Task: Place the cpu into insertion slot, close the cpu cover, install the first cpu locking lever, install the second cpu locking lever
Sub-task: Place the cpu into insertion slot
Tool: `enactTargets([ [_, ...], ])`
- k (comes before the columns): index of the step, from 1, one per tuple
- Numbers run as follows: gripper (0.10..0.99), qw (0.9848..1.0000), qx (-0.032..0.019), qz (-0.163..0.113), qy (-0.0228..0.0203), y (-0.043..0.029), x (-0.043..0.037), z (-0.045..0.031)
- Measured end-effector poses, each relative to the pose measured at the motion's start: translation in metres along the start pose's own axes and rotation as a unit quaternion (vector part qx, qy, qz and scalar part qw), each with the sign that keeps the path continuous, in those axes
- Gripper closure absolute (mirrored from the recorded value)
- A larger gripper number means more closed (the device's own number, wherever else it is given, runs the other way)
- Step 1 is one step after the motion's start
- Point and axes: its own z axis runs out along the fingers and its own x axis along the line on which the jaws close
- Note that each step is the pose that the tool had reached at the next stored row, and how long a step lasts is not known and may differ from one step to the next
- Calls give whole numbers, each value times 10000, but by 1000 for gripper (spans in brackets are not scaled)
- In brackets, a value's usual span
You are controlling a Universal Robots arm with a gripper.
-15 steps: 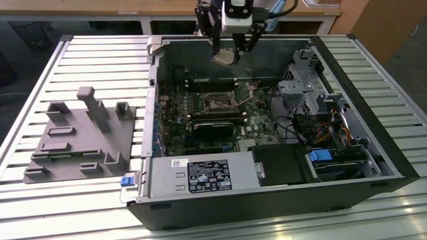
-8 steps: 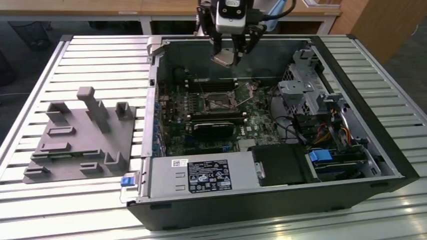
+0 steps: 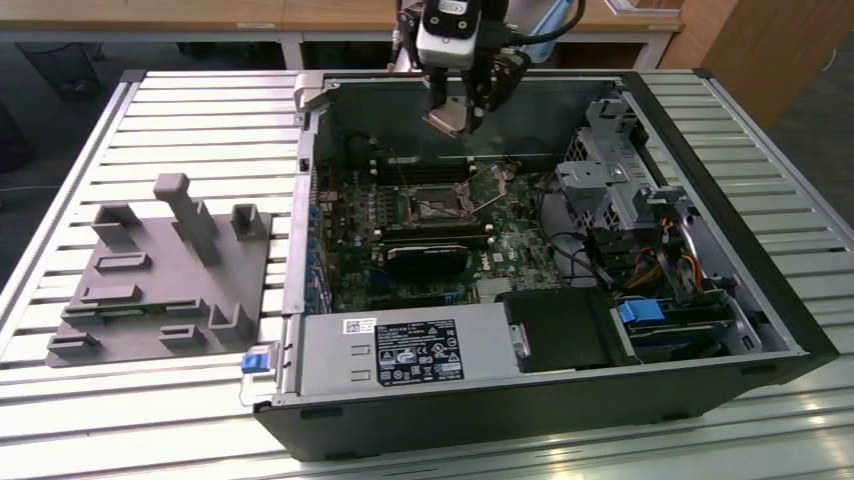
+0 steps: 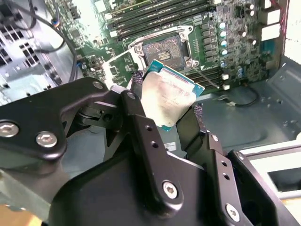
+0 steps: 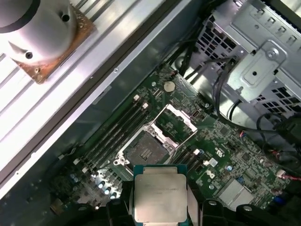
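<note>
Silvery cpu (image 4: 170,98) gripped by end effector (image 4: 167,104).

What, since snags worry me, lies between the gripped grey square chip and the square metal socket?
Nothing: in the first wrist view bare air separates the grey square cpu and the dark insertion slot.

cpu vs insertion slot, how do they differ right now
The cpu has a silvery-grey metal face; the insertion slot has a dark centre. The cpu is held in the gripper above the motherboard; the insertion slot sits fixed on it, empty. Both are square.
</note>
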Motion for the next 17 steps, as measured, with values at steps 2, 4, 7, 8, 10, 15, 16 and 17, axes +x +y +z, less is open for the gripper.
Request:
enactTargets([
  [2,549,9999,-3,160,-14,0,0,4],
  [4,549,9995,-6,319,-27,0,0,8],
  [7,549,9980,-11,622,-54,-1,0,15],
  [8,549,9975,-13,705,-61,-2,0,17],
  [10,549,9962,-16,871,-75,-2,0,21],
  [15,549,9920,-23,1260,-109,-3,-1,31],
  [16,549,9909,-25,1343,-116,-3,-1,33],
  [17,549,9898,-26,1420,-122,-3,-1,35],
])
